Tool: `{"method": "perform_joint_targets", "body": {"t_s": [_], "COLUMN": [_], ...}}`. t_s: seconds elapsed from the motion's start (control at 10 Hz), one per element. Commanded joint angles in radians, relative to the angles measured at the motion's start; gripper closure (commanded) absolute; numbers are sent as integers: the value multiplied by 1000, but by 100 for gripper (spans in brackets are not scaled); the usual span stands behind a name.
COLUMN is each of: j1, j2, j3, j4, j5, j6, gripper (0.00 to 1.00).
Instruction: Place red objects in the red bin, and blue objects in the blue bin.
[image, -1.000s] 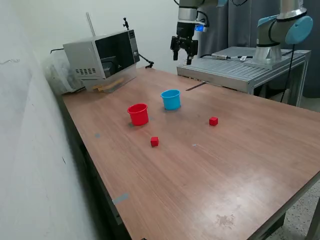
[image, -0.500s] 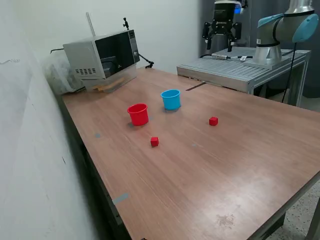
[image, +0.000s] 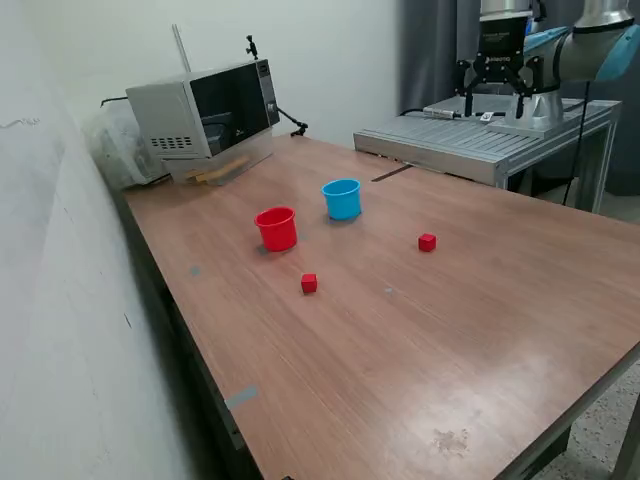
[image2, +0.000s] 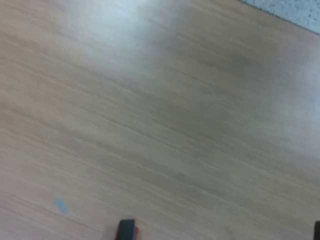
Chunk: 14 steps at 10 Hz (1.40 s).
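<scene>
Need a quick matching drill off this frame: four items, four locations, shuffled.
Items:
1. red cup
2. blue cup
3. microwave
4. end effector

Places:
A. above the metal platform
B. far corner of the table, by the wall
C. just to the exterior view's left of the blue cup
D. between the red cup and the platform

Pairs: 1-C, 2-D, 3-B, 4-A

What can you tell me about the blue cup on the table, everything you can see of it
The blue cup is a small round light blue cup, plastic by its look, with tapered sides and a slight rim. It stands upright, mouth up, on the wooden table. The red cup of the same shape stands apart on the exterior view's left. Nothing touches the blue cup except the table. Its inside is mostly hidden at this angle, so I cannot tell what it holds. The wrist view does not show it.
</scene>
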Motion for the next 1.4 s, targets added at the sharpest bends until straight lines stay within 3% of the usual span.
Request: {"method": "perform_joint_targets", "body": {"t_s": [0.0,0.2,0.3,0.8,1.3], "j1": [15,-16,-68,-117,-105], "j2": [194,282,323,426,465], "j3": [-77,-139,-145,-144,-141], "j4": [-121,-181,-211,-302,-343], "j5": [24,24,24,26,33], "j6": [15,12,11,5,6], "gripper": [0,0,0,0,0]}}
